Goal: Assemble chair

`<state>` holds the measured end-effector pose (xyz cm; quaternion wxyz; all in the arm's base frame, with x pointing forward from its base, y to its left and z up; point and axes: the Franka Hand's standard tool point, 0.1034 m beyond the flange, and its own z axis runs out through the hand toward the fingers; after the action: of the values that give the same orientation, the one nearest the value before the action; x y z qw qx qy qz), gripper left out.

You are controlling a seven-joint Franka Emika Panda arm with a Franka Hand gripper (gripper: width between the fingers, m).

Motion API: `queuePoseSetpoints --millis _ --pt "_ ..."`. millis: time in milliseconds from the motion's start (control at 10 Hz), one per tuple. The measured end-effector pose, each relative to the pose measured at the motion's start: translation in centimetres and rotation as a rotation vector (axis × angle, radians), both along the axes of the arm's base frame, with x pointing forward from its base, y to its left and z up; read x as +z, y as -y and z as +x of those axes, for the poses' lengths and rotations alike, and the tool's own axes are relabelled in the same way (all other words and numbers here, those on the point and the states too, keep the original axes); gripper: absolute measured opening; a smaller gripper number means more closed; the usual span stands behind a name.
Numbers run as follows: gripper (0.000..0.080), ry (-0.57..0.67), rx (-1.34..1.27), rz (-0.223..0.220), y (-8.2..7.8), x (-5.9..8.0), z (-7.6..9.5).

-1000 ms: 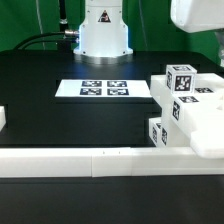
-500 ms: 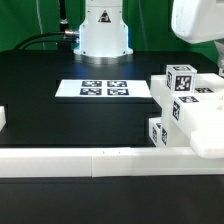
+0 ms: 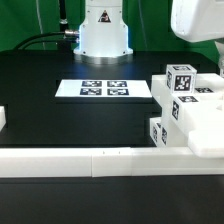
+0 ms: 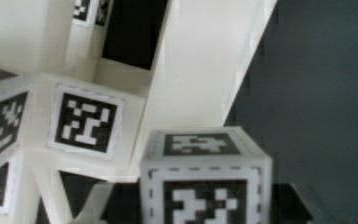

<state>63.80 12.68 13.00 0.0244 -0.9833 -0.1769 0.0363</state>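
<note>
The chair [image 3: 198, 112] stands partly built at the exterior view's right: chunky white slabs with a tagged square post [image 3: 181, 80] on top and tagged blocks [image 3: 158, 131] low down. My gripper [image 3: 214, 52] hangs from the white hand at the top right corner, above the chair's far side; its fingertips are cut off by the frame edge. In the wrist view a tagged square post [image 4: 202, 185] fills the spot between my jaws, and the gripper appears shut on it. Another tagged post [image 4: 78, 120] and a long slanted slab [image 4: 202, 60] lie close behind.
A long low white rail [image 3: 80, 160] runs along the table's front edge. The marker board [image 3: 104, 89] lies flat mid-table before the robot base [image 3: 104, 30]. A small white piece [image 3: 3, 118] shows at the exterior view's left edge.
</note>
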Motion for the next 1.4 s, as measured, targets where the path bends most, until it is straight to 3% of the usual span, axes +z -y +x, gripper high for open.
queuePoseSetpoints --millis 400,1400 --pt "0.0284 0.006 -0.041 -0.001 1.0 -0.5 -0.4" --pt "0.0284 0.013 -0.066 -0.004 1.1 -0.9 -0.4"
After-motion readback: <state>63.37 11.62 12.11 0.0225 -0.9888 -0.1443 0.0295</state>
